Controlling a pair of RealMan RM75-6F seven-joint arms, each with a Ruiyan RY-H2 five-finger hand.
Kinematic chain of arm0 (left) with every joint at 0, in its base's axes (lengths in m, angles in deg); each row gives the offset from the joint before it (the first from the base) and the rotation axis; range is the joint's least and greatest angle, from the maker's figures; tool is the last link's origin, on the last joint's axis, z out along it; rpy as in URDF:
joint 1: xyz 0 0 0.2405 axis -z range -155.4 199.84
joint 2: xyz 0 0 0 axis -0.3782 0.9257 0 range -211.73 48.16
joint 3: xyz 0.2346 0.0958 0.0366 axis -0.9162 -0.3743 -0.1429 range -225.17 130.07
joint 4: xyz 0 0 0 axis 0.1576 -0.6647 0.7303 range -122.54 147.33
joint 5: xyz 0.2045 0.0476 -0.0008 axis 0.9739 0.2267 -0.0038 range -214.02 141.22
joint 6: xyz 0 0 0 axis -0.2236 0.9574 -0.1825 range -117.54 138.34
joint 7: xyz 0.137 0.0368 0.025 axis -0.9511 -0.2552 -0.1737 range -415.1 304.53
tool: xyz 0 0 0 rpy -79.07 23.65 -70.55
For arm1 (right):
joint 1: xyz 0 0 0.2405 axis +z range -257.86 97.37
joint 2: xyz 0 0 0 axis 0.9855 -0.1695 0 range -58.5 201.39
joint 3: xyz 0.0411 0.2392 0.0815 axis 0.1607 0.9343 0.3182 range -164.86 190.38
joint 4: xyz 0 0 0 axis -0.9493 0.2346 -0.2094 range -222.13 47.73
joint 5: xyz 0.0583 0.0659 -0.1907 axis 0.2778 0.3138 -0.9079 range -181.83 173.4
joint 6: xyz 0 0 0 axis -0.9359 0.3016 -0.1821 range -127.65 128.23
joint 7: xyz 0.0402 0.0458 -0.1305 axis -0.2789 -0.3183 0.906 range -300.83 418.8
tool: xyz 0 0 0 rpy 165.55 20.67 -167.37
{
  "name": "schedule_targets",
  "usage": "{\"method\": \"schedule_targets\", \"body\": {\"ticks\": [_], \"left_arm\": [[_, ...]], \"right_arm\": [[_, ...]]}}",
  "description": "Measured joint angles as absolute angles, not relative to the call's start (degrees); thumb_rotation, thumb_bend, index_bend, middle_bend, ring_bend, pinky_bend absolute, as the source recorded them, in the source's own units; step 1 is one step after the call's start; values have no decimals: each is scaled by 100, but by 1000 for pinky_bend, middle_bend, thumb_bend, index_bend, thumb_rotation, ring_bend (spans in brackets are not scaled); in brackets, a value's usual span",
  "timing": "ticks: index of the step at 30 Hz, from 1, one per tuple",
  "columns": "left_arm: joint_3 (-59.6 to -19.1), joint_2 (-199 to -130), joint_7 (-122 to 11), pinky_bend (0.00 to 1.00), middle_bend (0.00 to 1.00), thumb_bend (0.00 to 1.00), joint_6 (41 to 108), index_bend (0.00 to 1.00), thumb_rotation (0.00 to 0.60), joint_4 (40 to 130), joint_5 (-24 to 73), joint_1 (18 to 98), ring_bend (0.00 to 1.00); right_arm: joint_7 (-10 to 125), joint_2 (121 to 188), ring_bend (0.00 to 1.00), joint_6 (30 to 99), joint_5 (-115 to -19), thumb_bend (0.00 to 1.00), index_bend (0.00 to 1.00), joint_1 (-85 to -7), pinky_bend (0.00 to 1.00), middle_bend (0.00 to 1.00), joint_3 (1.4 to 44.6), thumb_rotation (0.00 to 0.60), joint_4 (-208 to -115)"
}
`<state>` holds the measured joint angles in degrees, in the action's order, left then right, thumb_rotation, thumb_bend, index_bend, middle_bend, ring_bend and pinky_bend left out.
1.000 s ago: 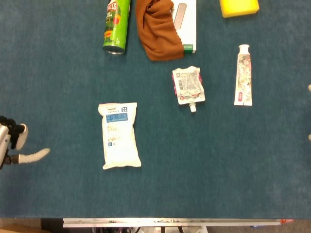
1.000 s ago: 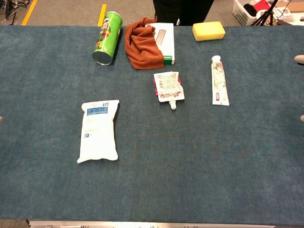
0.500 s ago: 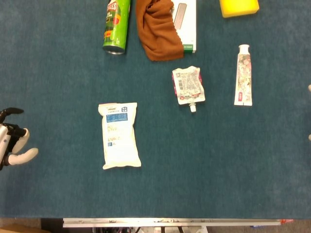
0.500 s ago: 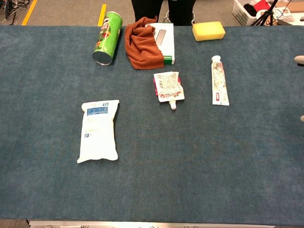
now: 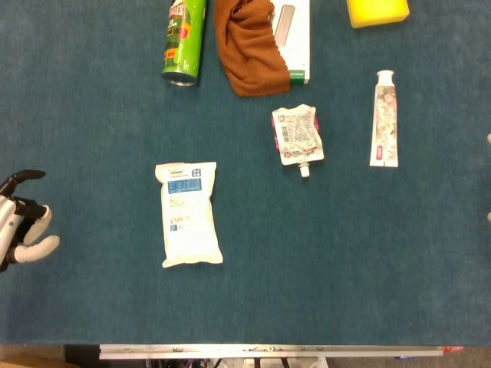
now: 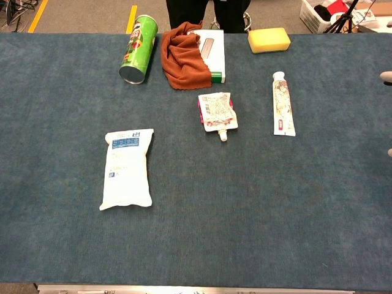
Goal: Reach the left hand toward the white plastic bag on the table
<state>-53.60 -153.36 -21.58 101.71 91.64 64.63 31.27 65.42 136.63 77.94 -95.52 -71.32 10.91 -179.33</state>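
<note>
White plastic bag [image 5: 189, 214]: lies flat on the blue table [image 5: 107, 123], left of centre, long axis running front to back, blue printed panel at the far end; nothing touches it. Left hand [image 5: 21, 226]: at the left edge of the head view, well apart from the bag, level with its middle, fingers spread and holding nothing; not seen in the chest view. Right hand [image 6: 387, 77]: only pale fingertips at the right edge, too little showing to tell how it is set. Spouted pouch [image 5: 298, 136]: right of centre, crumpled, spout toward the front. Tube [image 5: 384, 119]: further right, cap pointing away. Green can [image 5: 184, 40]: on its side at the far edge, metal base frontward. Brown cloth [image 5: 247, 46]: heaped just beside the can, draped over a white box [image 5: 295, 38]. Yellow sponge [image 5: 377, 11]: far edge, right of centre.
</note>
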Motion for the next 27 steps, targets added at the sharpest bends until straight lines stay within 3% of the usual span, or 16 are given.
{"method": "schedule_targets", "body": {"ticks": [11, 27], "left_arm": [[-5448, -15339, -658, 225, 1000, 0, 10079, 1000, 0, 9537, 6581, 3355, 910], [-5971, -15208, 3566, 225, 1000, 0, 8787, 1000, 0, 10349, 6987, 4659, 921]], "right_arm": [[6579, 13684, 64, 7744, -9509, 0, 36, -7121, 61, 165, 1099, 600, -17922], [6543, 13668, 70, 7726, -9499, 0, 37, -7112, 62, 169, 1104, 600, -17916]]}}
